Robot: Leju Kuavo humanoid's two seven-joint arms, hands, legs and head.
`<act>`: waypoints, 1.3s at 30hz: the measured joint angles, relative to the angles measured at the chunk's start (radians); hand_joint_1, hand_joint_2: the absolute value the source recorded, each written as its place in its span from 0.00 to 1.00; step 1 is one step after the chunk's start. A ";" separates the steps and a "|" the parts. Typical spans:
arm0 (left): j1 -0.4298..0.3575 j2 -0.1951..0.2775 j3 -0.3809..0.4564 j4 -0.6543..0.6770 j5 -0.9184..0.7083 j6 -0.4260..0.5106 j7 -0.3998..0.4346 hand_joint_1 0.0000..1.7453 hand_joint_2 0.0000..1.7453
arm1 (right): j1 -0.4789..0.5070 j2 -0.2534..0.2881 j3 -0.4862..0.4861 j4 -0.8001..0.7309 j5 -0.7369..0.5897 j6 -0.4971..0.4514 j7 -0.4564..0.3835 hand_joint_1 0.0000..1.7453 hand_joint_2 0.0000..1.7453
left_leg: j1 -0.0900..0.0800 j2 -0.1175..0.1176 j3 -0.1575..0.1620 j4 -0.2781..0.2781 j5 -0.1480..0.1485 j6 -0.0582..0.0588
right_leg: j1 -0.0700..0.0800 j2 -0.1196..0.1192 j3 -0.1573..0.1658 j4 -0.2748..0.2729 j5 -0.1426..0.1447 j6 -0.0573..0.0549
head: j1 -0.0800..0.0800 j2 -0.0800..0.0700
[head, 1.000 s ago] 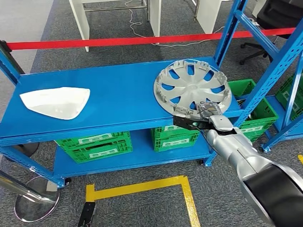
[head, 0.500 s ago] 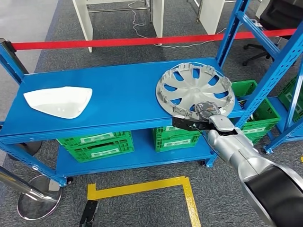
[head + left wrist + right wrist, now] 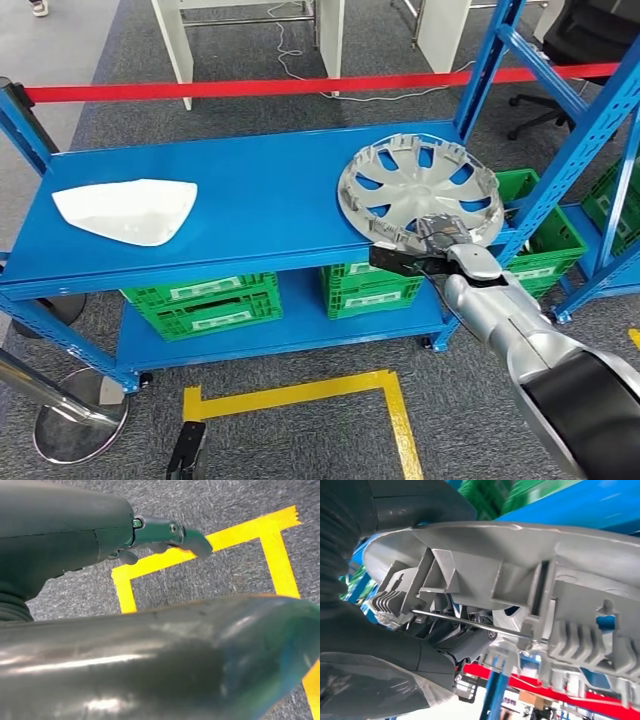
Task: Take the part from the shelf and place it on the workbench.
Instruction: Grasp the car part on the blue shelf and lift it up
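Right robot hand (image 3: pixel 424 243) grips near rim of silver wheel cover (image 3: pixel 420 190), lying at right end of blue shelf (image 3: pixel 249 200). Left robot hand (image 3: pixel 166 534) hangs over floor, fingers apart, holding nothing.

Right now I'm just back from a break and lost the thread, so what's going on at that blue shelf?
The robot's right hand grips the near rim of the round silver plastic wheel cover, which sits at the right end of the blue metal shelf and overhangs its front edge. A white curved plastic panel lies untouched at the shelf's left end. The left hand hangs over the carpet, holding nothing.
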State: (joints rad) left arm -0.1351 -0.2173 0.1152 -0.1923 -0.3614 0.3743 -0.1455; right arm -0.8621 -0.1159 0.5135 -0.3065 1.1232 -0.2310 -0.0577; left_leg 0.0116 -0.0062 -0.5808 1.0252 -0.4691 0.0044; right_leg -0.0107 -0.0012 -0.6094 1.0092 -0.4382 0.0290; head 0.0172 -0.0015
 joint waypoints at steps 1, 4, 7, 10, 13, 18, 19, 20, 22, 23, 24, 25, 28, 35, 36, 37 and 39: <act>0.001 0.000 0.000 0.000 -0.002 0.000 0.000 0.00 0.00 | 0.007 0.000 -0.007 -0.004 -0.007 -0.017 -0.012 1.00 1.00 | 0.000 0.000 -0.002 0.000 0.003 0.008 | -0.002 0.000 -0.003 -0.002 0.001 0.005 | 0.001 0.000; 0.001 0.001 0.000 0.000 -0.008 0.000 0.000 0.00 0.00 | 0.027 0.002 -0.026 -0.019 -0.018 -0.067 -0.043 1.00 1.00 | 0.003 0.003 -0.004 -0.007 0.012 0.027 | -0.005 0.000 -0.046 0.075 -0.051 0.016 | 0.006 0.000; 0.003 0.003 0.000 0.000 -0.017 0.002 0.000 0.00 0.00 | 0.061 0.006 -0.036 -0.040 -0.019 -0.141 -0.071 1.00 1.00 | 0.000 0.003 -0.008 -0.006 0.013 0.033 | -0.005 0.000 -0.131 0.263 -0.128 0.019 | 0.011 0.000; 0.009 0.008 0.000 0.000 -0.023 0.005 0.000 0.00 0.00 | 0.104 0.010 -0.051 -0.075 -0.028 -0.237 -0.100 1.00 1.00 | 0.000 -0.002 -0.007 -0.005 0.011 0.032 | -0.005 0.000 -0.100 0.202 -0.070 0.015 | 0.012 0.000; 0.010 0.011 -0.001 0.000 -0.033 0.007 -0.001 0.00 0.00 | 0.140 0.015 -0.072 -0.127 -0.041 -0.328 -0.126 1.00 1.00 | -0.005 -0.003 -0.011 -0.002 0.008 0.022 | -0.003 0.000 -0.009 0.026 -0.016 0.007 | 0.012 0.000; 0.015 0.017 -0.001 0.000 -0.037 0.010 -0.002 0.00 0.00 | 0.210 0.025 -0.102 -0.216 -0.046 -0.417 -0.145 1.00 1.00 | -0.005 -0.002 -0.024 0.020 -0.012 -0.002 | -0.004 0.001 0.004 0.003 -0.019 -0.016 | 0.010 0.000; 0.015 0.018 -0.001 0.000 -0.037 0.010 -0.002 0.00 0.00 | 0.215 0.026 -0.106 -0.227 -0.046 -0.418 -0.145 1.00 1.00 | -0.005 -0.001 -0.040 0.059 -0.036 -0.008 | -0.007 0.000 0.005 0.002 -0.019 -0.022 | 0.009 0.000; 0.015 0.019 -0.001 0.000 -0.037 0.010 -0.002 0.00 0.00 | 0.221 0.028 -0.110 -0.236 -0.046 -0.420 -0.146 1.00 1.00 | -0.004 0.000 -0.066 0.118 -0.066 -0.012 | -0.007 0.000 0.005 0.002 -0.020 -0.026 | 0.008 0.000; 0.017 0.021 -0.001 0.000 -0.041 0.011 -0.002 0.00 0.00 | 0.244 0.031 -0.118 -0.258 -0.027 -0.431 -0.149 1.00 1.00 | -0.003 0.000 -0.128 0.250 -0.120 -0.017 | -0.006 -0.001 0.007 0.002 -0.021 -0.029 | 0.008 0.000; 0.019 0.022 -0.001 0.000 -0.046 0.012 -0.002 0.00 0.00 | 0.268 0.033 -0.129 -0.285 0.001 -0.438 -0.154 1.00 1.00 | -0.003 0.000 -0.147 0.287 -0.127 -0.017 | -0.006 -0.002 0.009 0.003 -0.023 -0.030 | 0.008 0.000; 0.021 0.024 -0.001 0.000 -0.052 0.013 -0.002 0.00 0.00 | 0.299 0.040 -0.153 -0.334 0.052 -0.446 -0.166 1.00 1.00 | -0.003 0.001 -0.149 0.287 -0.114 -0.016 | -0.005 -0.002 0.011 0.003 -0.025 -0.031 | 0.008 0.000; 0.023 0.026 -0.001 0.000 -0.058 0.014 -0.001 0.00 0.00 | 0.335 0.053 -0.186 -0.397 0.109 -0.452 -0.184 1.00 1.00 | -0.003 0.001 -0.133 0.250 -0.083 -0.013 | -0.004 -0.002 0.014 0.003 -0.027 -0.031 | 0.008 0.000; 0.023 0.036 -0.001 0.000 -0.072 0.018 -0.001 0.00 0.00 | 0.428 0.106 -0.297 -0.589 0.240 -0.461 -0.255 1.00 1.00 | -0.008 0.001 -0.047 0.058 0.016 0.005 | 0.000 0.003 0.022 0.004 -0.034 -0.027 | 0.008 0.000; 0.022 0.044 -0.001 0.000 -0.089 0.016 -0.003 0.00 0.00 | 0.556 0.203 -0.484 -0.909 0.267 -0.463 -0.423 1.00 1.00 | -0.004 -0.002 -0.021 -0.013 0.022 0.029 | -0.001 -0.001 -0.030 0.092 -0.095 0.002 | 0.012 0.000; 0.020 0.044 -0.001 0.000 -0.091 0.015 -0.004 0.00 0.00 | 0.569 0.216 -0.505 -0.945 0.264 -0.463 -0.450 1.00 1.00 | -0.004 -0.001 -0.021 -0.013 0.022 0.031 | -0.001 0.000 -0.060 0.158 -0.126 0.005 | 0.012 0.000; 0.020 0.044 -0.001 0.000 -0.092 0.014 -0.004 0.00 0.00 | 0.583 0.231 -0.524 -0.978 0.260 -0.463 -0.481 1.00 1.00 | -0.004 -0.001 -0.021 -0.013 0.021 0.033 | -0.001 0.000 -0.092 0.225 -0.152 0.007 | 0.013 0.000; 0.021 0.044 -0.001 0.000 -0.096 0.014 -0.005 0.00 0.00 | 0.611 0.261 -0.561 -1.043 0.247 -0.463 -0.543 1.00 1.00 | -0.004 -0.001 -0.020 -0.012 0.020 0.034 | -0.002 -0.001 -0.127 0.289 -0.159 0.010 | 0.014 0.000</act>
State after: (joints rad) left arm -0.1143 -0.1731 0.1146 -0.1923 -0.4572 0.3886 -0.1509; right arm -0.2510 0.1450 -0.0479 -1.3499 1.3702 -0.6939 -0.6008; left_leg 0.0075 -0.0069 -0.6012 1.0133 -0.4487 0.0381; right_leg -0.0122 -0.0018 -0.7360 1.2982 -0.5972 0.0392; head 0.0307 -0.0015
